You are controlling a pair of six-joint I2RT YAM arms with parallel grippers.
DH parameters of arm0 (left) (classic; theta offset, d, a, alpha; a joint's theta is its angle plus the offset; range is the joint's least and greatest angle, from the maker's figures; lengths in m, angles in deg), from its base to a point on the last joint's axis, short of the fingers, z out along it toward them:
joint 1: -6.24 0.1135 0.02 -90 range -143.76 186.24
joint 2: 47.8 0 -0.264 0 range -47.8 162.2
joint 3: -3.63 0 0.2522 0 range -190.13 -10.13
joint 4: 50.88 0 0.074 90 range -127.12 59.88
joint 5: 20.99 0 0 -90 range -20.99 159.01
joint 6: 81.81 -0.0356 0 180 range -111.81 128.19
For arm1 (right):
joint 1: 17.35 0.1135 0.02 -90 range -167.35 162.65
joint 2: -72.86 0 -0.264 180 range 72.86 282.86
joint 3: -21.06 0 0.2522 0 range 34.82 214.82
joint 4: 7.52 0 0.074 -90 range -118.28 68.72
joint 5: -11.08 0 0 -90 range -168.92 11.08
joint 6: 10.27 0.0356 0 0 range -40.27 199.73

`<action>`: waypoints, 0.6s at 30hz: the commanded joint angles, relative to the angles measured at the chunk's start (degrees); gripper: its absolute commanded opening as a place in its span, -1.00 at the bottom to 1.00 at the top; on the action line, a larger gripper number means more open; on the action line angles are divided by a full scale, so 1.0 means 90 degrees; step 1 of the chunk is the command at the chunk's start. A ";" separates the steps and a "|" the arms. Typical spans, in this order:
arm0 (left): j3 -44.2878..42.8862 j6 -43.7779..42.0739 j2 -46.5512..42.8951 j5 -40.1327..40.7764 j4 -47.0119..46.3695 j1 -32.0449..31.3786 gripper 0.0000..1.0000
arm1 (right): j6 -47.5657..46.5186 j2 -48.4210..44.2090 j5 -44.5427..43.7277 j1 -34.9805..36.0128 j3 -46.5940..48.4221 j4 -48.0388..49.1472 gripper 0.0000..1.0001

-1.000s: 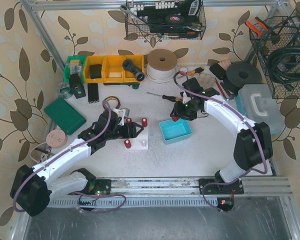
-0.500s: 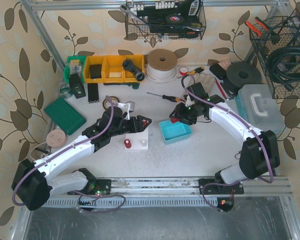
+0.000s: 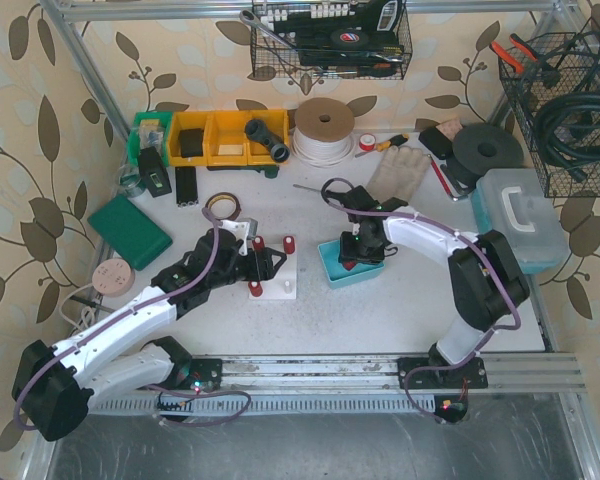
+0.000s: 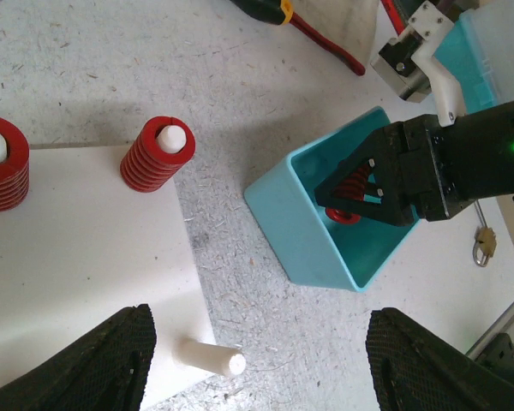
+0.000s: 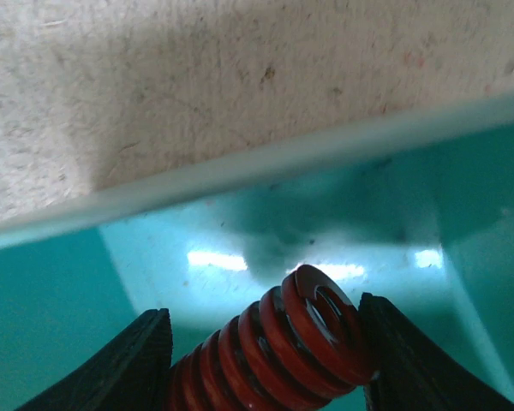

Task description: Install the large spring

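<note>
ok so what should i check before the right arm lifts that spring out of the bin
1. Red spring between the right gripper fingers: ok, both fingers touch it.
2. Spring clear of the teal bin: not ok, it sits down inside.
3. Bare peg on the white plate free: ok, nothing on it.
4. Left gripper empty: ok, open and holding nothing.
5. Left gripper clear of the plate: not ok, it hangs over it.
6. Grip firm enough to lift: cannot tell.
</note>
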 commanded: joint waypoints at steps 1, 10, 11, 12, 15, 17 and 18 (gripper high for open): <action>-0.0063 -0.0242 0.0081 0.0114 -0.0084 0.0007 0.42 | -0.0541 0.0327 -0.0736 0.0160 0.0364 0.0010 -0.49; -0.0031 -0.0245 0.0154 0.0116 -0.0164 0.0008 0.43 | -0.1132 0.0778 -0.0865 0.0324 0.0598 0.0153 0.12; -0.0045 -0.0247 0.0167 0.0098 -0.0172 0.0008 0.43 | -0.1140 0.0781 -0.0892 0.0324 0.0629 0.0128 0.24; -0.0044 -0.0256 0.0183 0.0101 -0.0174 0.0008 0.43 | -0.1135 0.0773 -0.0926 0.0324 0.0649 0.0112 0.29; -0.0030 -0.0267 0.0183 0.0077 -0.0191 0.0008 0.43 | -0.1049 0.0722 -0.0950 0.0324 0.0716 0.0000 0.41; -0.0021 -0.0267 0.0189 0.0059 -0.0208 0.0008 0.43 | -0.0879 0.0608 -0.0950 0.0315 0.0729 -0.0070 0.47; -0.0011 -0.0268 0.0190 0.0049 -0.0221 0.0008 0.44 | -0.0719 0.0531 -0.0943 0.0315 0.0729 -0.0090 0.51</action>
